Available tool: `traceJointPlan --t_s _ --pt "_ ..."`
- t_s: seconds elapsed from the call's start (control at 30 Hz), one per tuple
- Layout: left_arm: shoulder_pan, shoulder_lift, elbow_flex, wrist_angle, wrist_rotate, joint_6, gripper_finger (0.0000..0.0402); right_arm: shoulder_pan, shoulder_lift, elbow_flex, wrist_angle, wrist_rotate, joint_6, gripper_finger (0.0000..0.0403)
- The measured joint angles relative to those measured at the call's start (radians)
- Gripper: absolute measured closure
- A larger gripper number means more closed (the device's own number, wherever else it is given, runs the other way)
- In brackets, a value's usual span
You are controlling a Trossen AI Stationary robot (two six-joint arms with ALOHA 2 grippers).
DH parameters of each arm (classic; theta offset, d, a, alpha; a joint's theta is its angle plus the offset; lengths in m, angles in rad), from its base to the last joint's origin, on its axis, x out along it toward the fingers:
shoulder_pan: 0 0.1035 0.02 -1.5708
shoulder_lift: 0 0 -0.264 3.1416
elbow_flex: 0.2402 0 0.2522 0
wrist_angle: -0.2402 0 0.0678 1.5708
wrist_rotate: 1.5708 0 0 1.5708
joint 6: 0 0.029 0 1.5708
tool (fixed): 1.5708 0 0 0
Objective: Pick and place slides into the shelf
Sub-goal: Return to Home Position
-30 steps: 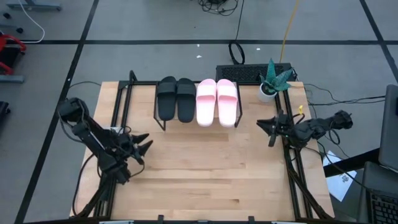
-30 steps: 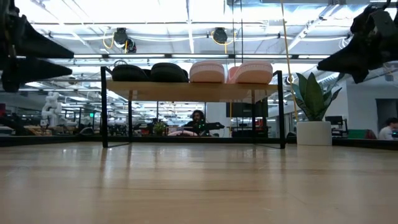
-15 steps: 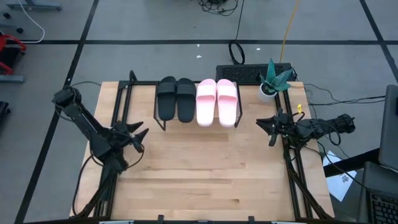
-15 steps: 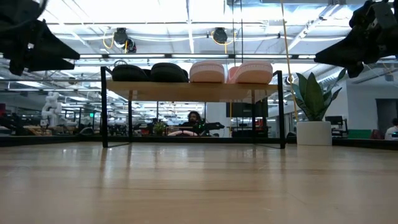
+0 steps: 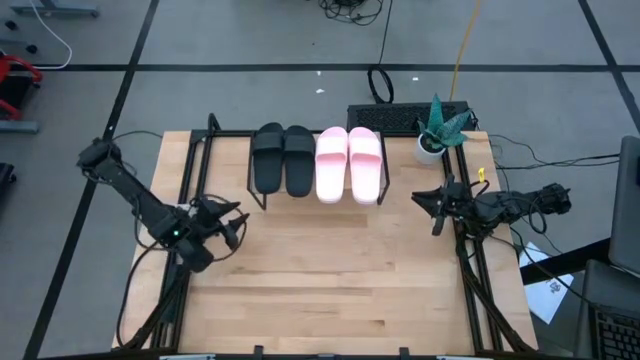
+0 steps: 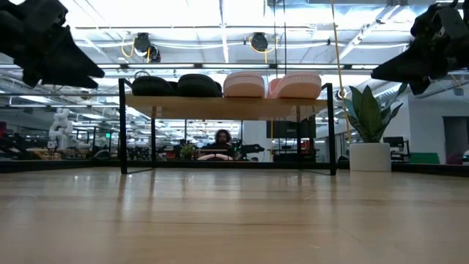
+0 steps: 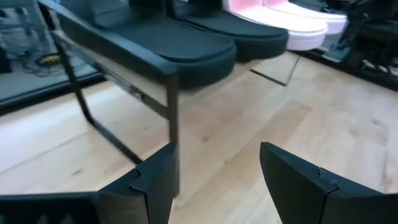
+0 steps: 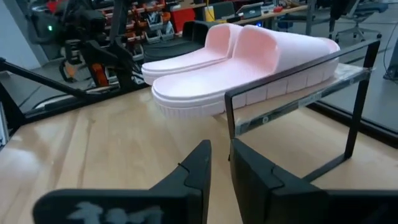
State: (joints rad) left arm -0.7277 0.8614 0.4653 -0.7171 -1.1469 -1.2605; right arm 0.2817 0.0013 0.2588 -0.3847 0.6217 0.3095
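Two matte black slides (image 5: 283,158) and two pale pink slides (image 5: 350,163) sit on the light wooden shelf (image 6: 220,107) with thin black legs; the tabletop (image 5: 330,270) is pale wood.

Left pincer (image 5: 233,222) agape, right pincer (image 5: 424,206) closed

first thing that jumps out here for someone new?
Four slides lined up on the shelf at the table's far edge: two black slides on the left, two pink slides on the right. Both arms hang back empty, left tool open, right tool shut, flanking the shelf.
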Motion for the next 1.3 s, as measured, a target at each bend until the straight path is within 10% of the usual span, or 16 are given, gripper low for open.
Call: traceJointPlan --t_s 0.4,0.7,1.3 --pt "0.360 -0.058 -0.257 0.925 0.461 0.781 0.0176 0.000 0.000 0.000 -0.010 -0.003 0.010 0.0355" --pt "0.484 -0.125 -0.247 0.851 0.577 0.911 0.0176 0.000 0.000 0.000 -0.015 0.001 -0.007 0.0355" --pt "0.269 -0.791 -0.338 0.474 0.391 0.943 0.0176 0.000 0.000 0.011 0.020 0.002 -0.052 0.0355"
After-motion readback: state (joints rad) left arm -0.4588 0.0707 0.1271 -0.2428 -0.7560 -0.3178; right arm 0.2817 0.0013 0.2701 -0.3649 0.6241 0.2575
